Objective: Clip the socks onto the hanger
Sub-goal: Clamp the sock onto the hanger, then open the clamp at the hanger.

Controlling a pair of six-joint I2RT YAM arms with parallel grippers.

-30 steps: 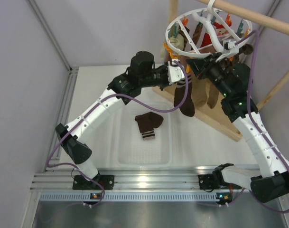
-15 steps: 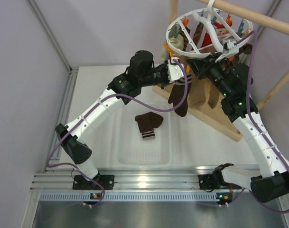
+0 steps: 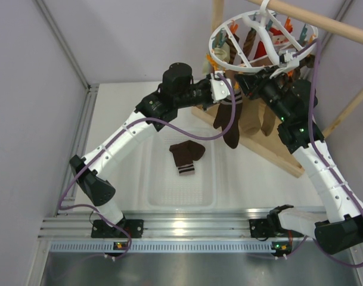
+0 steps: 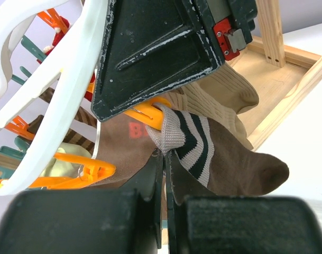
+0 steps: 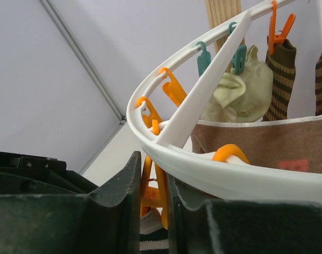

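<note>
My left gripper (image 3: 220, 89) is shut on the striped cuff of one brown sock (image 3: 232, 128), which hangs from it under the white ring hanger (image 3: 212, 52). In the left wrist view the cuff (image 4: 174, 132) is pinched at the left gripper's (image 4: 165, 159) tips, and it touches an orange peg (image 4: 147, 114). My right gripper (image 5: 153, 185) is shut on that orange peg (image 5: 156, 193), just below the hanger's rim (image 5: 203, 169). The sock's cuff (image 5: 153, 238) shows beneath the peg. The other brown sock (image 3: 186, 156) lies in the clear tray (image 3: 169, 190).
Tan, red and striped socks hang clipped to the hanger's far pegs (image 5: 279, 32). A wooden stand base (image 3: 276, 152) and its rod (image 3: 330, 24) sit at the back right. Purple-grey walls close in the left side and the back.
The hanging sock swung slightly to the left and back. Both arms have barely moved, and both grips are unchanged.
</note>
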